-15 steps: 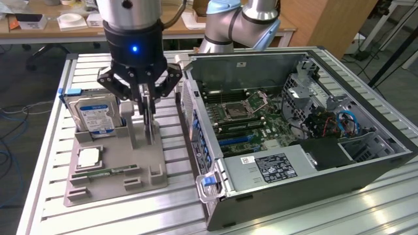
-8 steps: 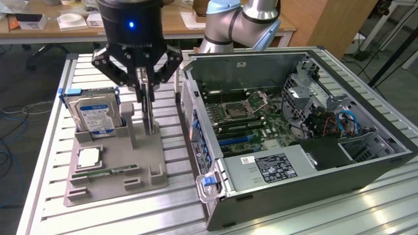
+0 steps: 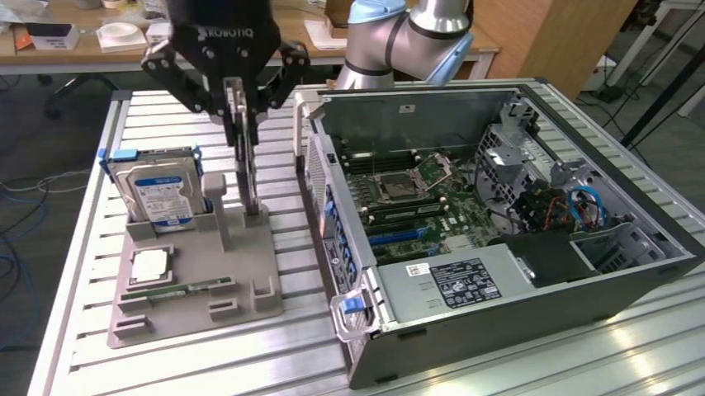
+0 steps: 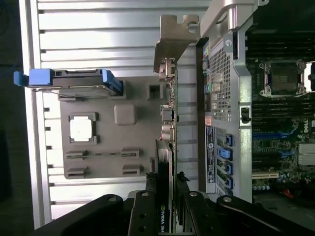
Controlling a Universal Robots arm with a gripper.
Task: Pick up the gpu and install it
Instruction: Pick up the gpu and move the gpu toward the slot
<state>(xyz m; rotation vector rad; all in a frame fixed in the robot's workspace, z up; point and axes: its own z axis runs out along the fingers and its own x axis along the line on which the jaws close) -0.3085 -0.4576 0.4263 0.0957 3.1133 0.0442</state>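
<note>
The gpu [image 3: 247, 169] is a thin dark card standing on edge, with its silver bracket [image 4: 173, 37] at one end. My gripper [image 3: 238, 115] is shut on the card's upper edge, one finger on each face. The card's lower end sits at the grey holder's [image 3: 220, 272] upright slot; I cannot tell whether it still touches it. In the wrist view the gpu [image 4: 165, 142] shows edge-on between my fingers [image 4: 147, 201], beside the wall of the open computer case [image 4: 221, 73]. The case [image 3: 617, 272] lies on its side at the exterior view's right, with the motherboard [image 3: 424, 206] exposed.
The grey holder also carries a silver hard drive [image 3: 163, 188] in blue rails, a square processor [image 3: 150, 266] and a green memory stick [image 3: 177, 290]. A power supply [image 3: 463, 280] fills the case's near end. The slatted metal table [image 3: 187, 363] ends at the exterior view's left.
</note>
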